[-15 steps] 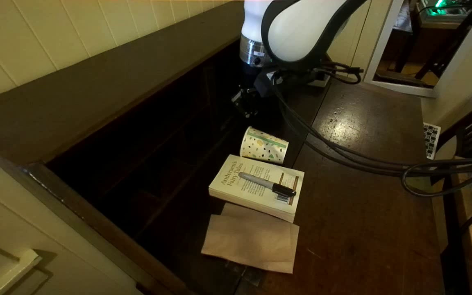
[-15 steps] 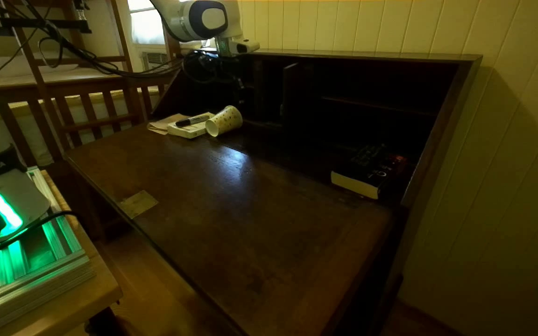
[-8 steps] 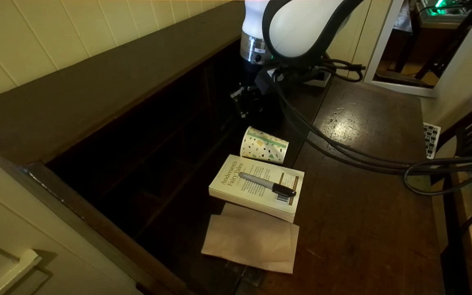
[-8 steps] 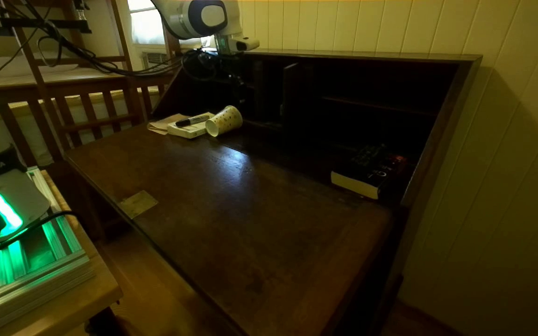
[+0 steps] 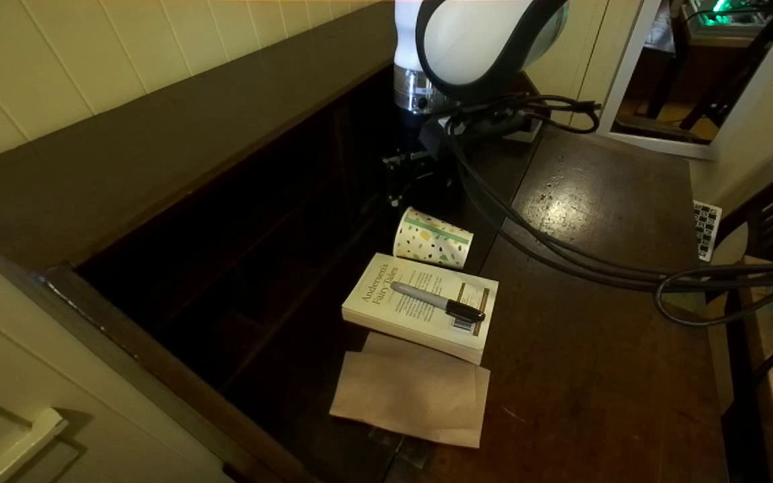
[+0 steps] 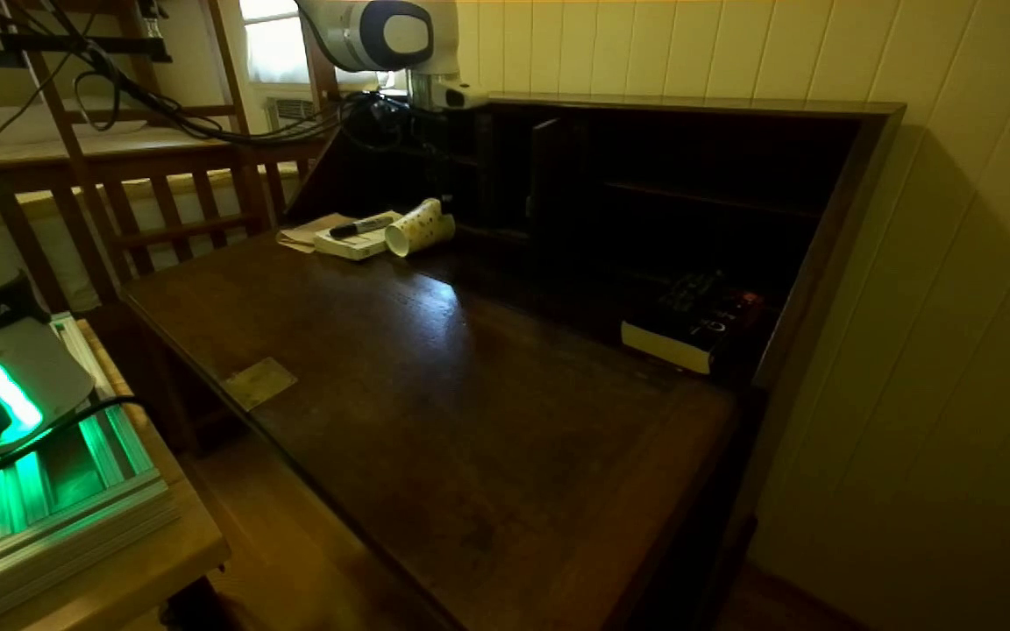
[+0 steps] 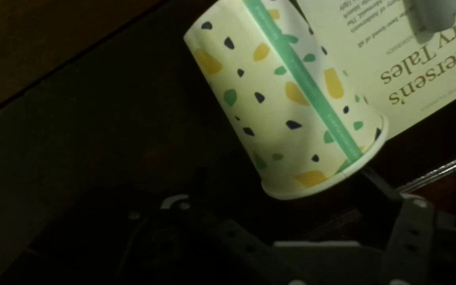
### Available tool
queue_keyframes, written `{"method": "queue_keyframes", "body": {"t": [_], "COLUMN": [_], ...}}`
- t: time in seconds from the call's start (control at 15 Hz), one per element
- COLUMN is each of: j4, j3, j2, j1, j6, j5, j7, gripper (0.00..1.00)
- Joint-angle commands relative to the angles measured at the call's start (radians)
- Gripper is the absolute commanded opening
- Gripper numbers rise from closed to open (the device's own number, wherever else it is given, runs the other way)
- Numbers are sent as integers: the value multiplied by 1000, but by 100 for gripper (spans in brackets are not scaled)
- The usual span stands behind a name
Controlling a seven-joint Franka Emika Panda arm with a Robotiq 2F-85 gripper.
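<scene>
The gripper point(image 7: 285, 178) hangs with its fingers spread near one end of a speckled paper cup point(image 7: 291, 107), which lies on its side on the wooden desk point(image 5: 594, 349) beside an Andersen's Fairy Tales paperback point(image 5: 417, 320) bearing a black-capped gray marker point(image 5: 437, 302).

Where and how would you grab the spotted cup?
Probably across the round sides of the spotted cup, just behind its lip, coming in from that end. It lies on its side, lip toward the open hand, body tapering behind. The book sits close along one flank, so go gently there.
</scene>
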Motion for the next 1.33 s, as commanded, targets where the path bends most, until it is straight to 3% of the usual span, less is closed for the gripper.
{"method": "queue_keyframes", "body": {"t": [0.0,0.07,0.2,0.87,1.27], "j4": [55,61,72,66,33], "j3": [13,13,13,4,14], "j2": [38,45,54,34,-23], "j1": [-21,-23,-26,-24,-26], "j6": [-65,-74,-96,-142,-131], "j5": [27,28,27,-1,4], "j7": [-40,-43,-51,-72,-118], "gripper": [100,75,72,1,1]}}
